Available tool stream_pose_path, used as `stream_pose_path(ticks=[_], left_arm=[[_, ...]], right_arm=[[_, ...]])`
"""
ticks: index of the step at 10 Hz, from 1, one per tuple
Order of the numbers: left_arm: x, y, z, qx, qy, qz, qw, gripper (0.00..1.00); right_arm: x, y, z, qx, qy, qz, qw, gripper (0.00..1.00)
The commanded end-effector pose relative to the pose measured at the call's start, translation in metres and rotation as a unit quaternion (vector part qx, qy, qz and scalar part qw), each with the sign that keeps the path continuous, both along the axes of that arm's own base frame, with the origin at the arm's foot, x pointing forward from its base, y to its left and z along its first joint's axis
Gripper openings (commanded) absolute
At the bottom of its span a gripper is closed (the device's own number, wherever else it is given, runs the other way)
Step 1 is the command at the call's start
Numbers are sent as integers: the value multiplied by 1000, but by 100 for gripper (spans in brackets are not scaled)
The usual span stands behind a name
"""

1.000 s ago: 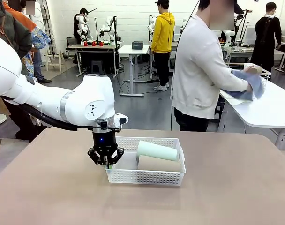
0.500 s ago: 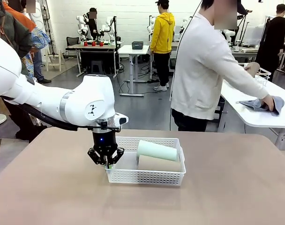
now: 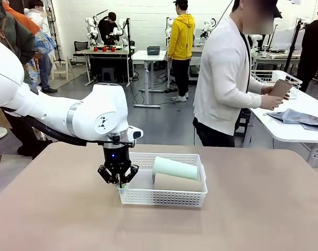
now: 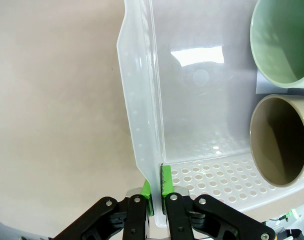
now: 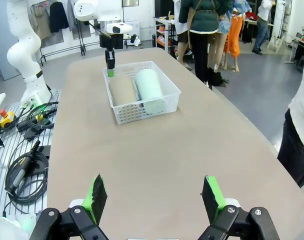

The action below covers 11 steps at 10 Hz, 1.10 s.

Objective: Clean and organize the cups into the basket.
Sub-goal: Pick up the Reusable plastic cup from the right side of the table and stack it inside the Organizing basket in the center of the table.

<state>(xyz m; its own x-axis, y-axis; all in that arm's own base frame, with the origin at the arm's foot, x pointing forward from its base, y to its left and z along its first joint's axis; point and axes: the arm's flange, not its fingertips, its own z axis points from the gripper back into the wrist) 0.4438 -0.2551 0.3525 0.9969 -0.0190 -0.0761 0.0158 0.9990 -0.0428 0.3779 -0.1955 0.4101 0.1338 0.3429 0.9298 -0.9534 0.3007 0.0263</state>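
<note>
Since the earlier frame only the person has moved: the wiping has stopped, the grey cloth (image 3: 300,119) lies dropped on the far table (image 3: 284,135), and the person's hands (image 3: 268,100) hold up a brown cup (image 3: 280,88), probably just cleaned and next for the basket. The robot side hasn't shifted. The left end effector (image 4: 156,189) points straight down and is closed on the basket (image 3: 164,201), with the thin short-end wall clamped between its jaws at the near-left corner. It reads as a steadying grip that keeps the light plastic basket from sliding on the counter (image 3: 253,214) while cups go in, or maybe as a hold ready to drag it. Inside, two cups lie on their sides, side by side and touching, pushed to the end away from the clamp. The mint cup (image 3: 174,168) is on the far side and the tan cup (image 3: 177,183) on the near side, with their open mouths facing the gripped wall. Lying down they stay put and leave bare floor at the gripped end, likely room for another. The right end effector (image 5: 154,196) is spread wide and holds nothing. It hovers over bare counter well apart from the basket and looks parked, free to take a cup from the person.
</note>
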Motion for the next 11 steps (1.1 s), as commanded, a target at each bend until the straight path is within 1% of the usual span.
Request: stream_pose_path(ticks=[1, 11], left_arm=[[0, -1, 1, 1, 2, -1, 1000, 0], [0, -1, 1, 1, 2, -1, 1000, 0]], right_arm=[[-2, 1, 2, -6, 4, -4, 1000, 100], [-2, 1, 2, -6, 4, -4, 1000, 100]])
